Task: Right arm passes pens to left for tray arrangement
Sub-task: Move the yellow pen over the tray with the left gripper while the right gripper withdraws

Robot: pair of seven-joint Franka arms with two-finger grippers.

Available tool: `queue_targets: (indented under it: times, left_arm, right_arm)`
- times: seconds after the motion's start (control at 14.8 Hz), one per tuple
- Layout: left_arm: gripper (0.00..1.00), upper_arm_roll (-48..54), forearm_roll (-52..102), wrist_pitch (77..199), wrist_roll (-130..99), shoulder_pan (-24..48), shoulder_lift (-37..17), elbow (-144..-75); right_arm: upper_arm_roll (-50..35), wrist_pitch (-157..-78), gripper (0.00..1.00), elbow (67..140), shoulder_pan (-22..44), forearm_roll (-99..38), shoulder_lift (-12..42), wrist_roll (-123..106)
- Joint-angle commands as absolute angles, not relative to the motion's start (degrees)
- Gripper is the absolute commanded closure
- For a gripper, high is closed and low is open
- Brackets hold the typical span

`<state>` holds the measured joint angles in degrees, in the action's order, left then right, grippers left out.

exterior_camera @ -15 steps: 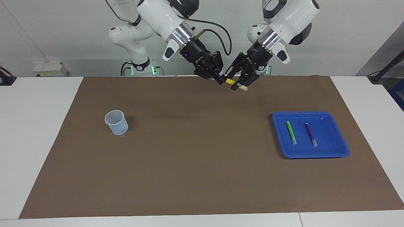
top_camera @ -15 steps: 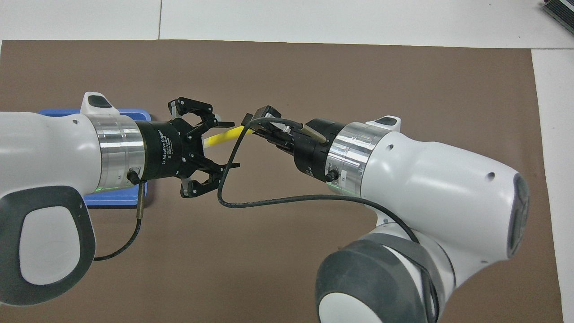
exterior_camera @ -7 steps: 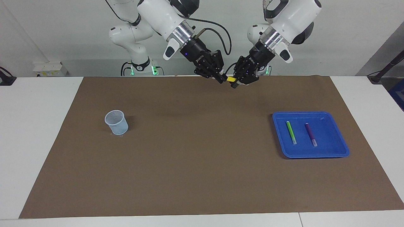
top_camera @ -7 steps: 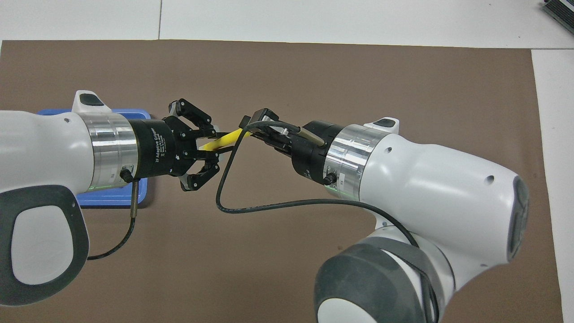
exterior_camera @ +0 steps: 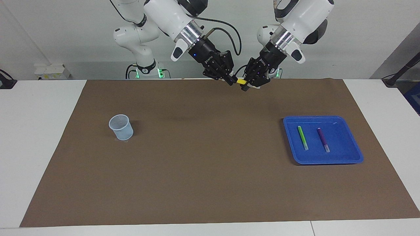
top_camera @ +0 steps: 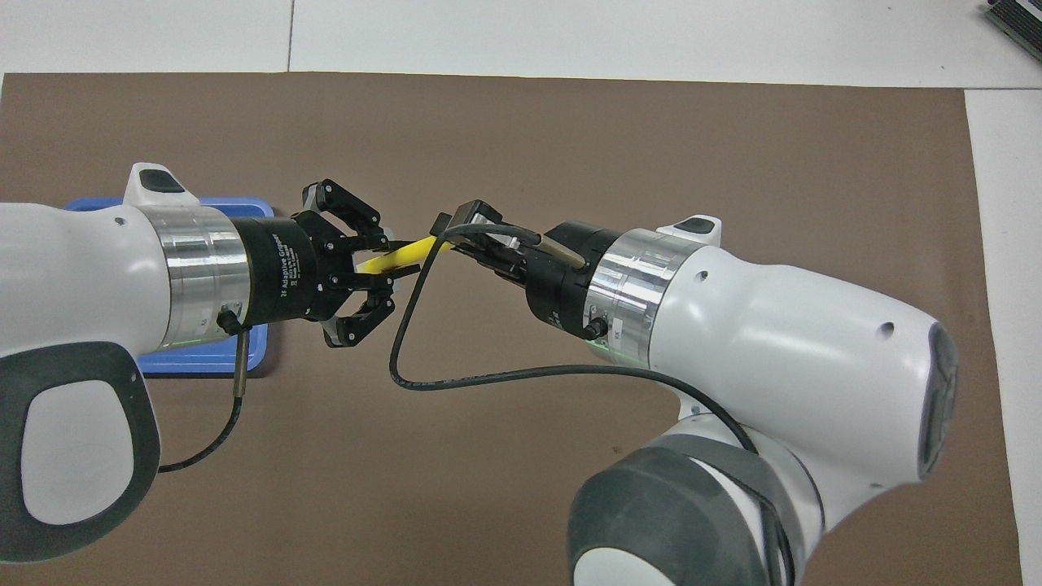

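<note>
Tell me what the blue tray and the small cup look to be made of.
Blue tray: probably moulded plastic, going by its glossy, uniform bright colour and rounded raised rim. Small cup: pale-blue mesh, see-through with a fine grid; whether plastic or coated metal cannot be told.

Glossy blue plastic tray (exterior_camera: 347, 159), matt brown mat (exterior_camera: 210, 170), mesh cup (exterior_camera: 120, 127).

The shallow bright-blue plastic tray (exterior_camera: 344, 160) lies on the brown table mat (exterior_camera: 210, 183) toward the left arm's end. In it the slim green marker pen (exterior_camera: 302, 137) and the slim purple marker pen (exterior_camera: 323, 140) lie side by side, apart. The small pale-blue mesh cup (exterior_camera: 121, 127) stands well apart, toward the right arm's end.
</note>
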<state>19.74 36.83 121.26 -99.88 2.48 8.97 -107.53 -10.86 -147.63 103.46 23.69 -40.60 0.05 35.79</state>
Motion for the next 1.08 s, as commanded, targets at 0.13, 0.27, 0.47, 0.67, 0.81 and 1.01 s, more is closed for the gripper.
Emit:
queue_targets:
  times: [0.13,0.27,0.47,0.67,0.81,1.01]
  left_arm:
    - [1.00,19.6,35.5,117.1,-100.1,2.4,11.3,-108.5]
    - [1.00,19.5,35.5,117.1,-100.1,2.4,11.3,-108.5]
    - [1.00,19.5,35.5,117.0,-100.2,2.4,11.3,-108.5]
    - [1.00,19.5,35.5,117.0,-100.2,2.3,11.3,-108.5]
    - [1.00,19.5,35.4,116.9,-100.2,2.3,11.3,-108.5]
    - [1.00,19.4,35.4,116.9,-100.1,2.3,11.3,-108.5]
  right_arm:
    - [-10.7,-149.0,1.00,103.4,22.8,-41.8,0.0,34.3]
    - [-10.7,-149.0,1.00,103.4,22.8,-41.8,0.0,34.3]
    - [-10.7,-148.9,1.00,103.4,22.8,-41.8,0.0,34.3]
    - [-10.7,-148.5,0.45,103.4,22.6,-41.9,0.0,34.6]
    - [-10.7,-148.8,0.00,103.5,22.7,-41.9,0.0,34.5]
    - [-10.6,-148.6,0.00,103.5,22.4,-41.6,0.0,34.1]
